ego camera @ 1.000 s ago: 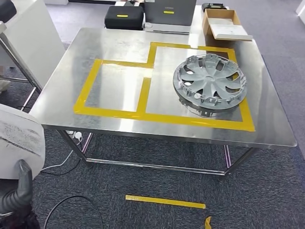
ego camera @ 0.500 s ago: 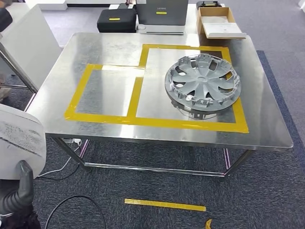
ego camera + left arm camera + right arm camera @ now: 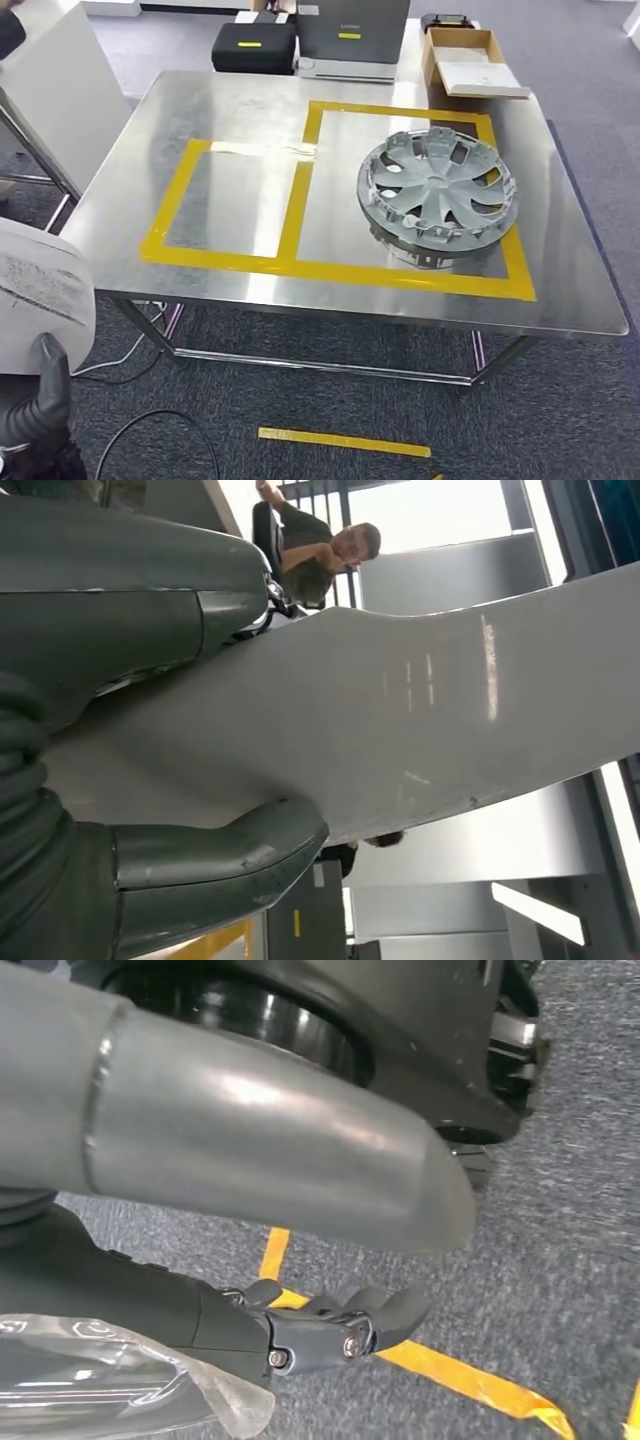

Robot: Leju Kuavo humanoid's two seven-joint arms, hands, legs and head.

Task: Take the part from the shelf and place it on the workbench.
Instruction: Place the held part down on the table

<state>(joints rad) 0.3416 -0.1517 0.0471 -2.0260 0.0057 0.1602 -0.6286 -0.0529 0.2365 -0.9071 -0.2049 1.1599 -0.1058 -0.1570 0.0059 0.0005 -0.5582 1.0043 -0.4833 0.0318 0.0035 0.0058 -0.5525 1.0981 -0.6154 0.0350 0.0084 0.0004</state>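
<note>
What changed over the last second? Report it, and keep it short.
The head camera moved: the whole view slid left, then back right, so nothing on the workbench itself shifted. The left hand still grips the white part at the lower left, and the wheel cover still lies in the right-hand taped box.

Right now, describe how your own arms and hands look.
The left hand has a thick, smooth grey thumb and a dark ribbed cover at the wrist. The right hand has dark grey fingers with small silver screws, behind clear plastic wrap. Its thick, smooth grey thumb runs above the fingers.
</note>
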